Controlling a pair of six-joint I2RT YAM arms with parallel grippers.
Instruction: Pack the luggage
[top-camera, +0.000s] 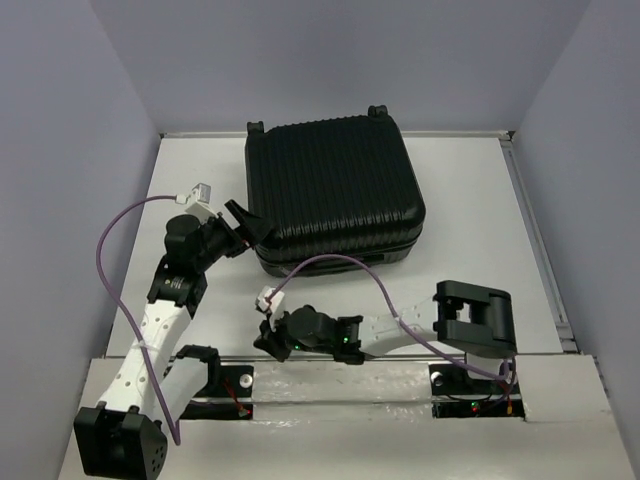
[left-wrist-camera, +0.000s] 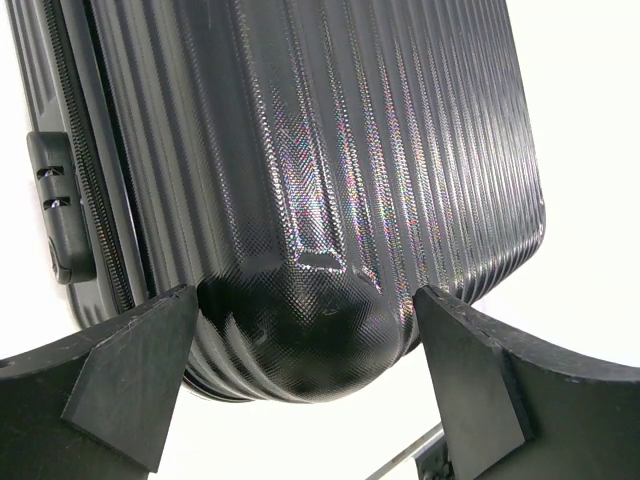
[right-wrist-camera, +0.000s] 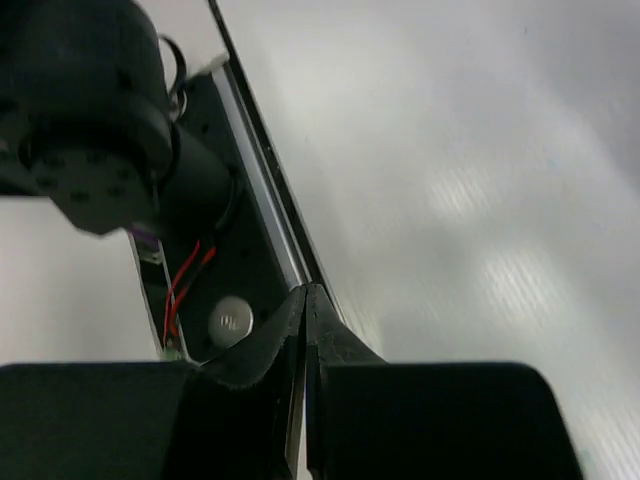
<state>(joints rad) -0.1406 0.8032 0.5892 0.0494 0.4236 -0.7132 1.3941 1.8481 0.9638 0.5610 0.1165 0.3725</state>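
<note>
The luggage (top-camera: 335, 190) is a black ribbed hard-shell suitcase. It lies flat and closed at the back middle of the white table (top-camera: 470, 200). My left gripper (top-camera: 250, 226) is open at its near left corner. In the left wrist view the rounded corner of the luggage (left-wrist-camera: 320, 180) sits between the two spread fingers of the left gripper (left-wrist-camera: 305, 300); I cannot tell whether they touch it. My right gripper (top-camera: 266, 340) is shut and empty, low near the table's front edge and pointing left. The right wrist view shows its tips (right-wrist-camera: 305, 292) pressed together.
Two caster wheels (top-camera: 255, 127) (top-camera: 377, 110) stick out at the suitcase's far edge. A lock block (left-wrist-camera: 55, 210) sits on its side by the zipper. Grey walls close in the table on three sides. A metal rail (right-wrist-camera: 265, 230) runs along the front edge. Purple cables (top-camera: 120, 225) loop off both arms.
</note>
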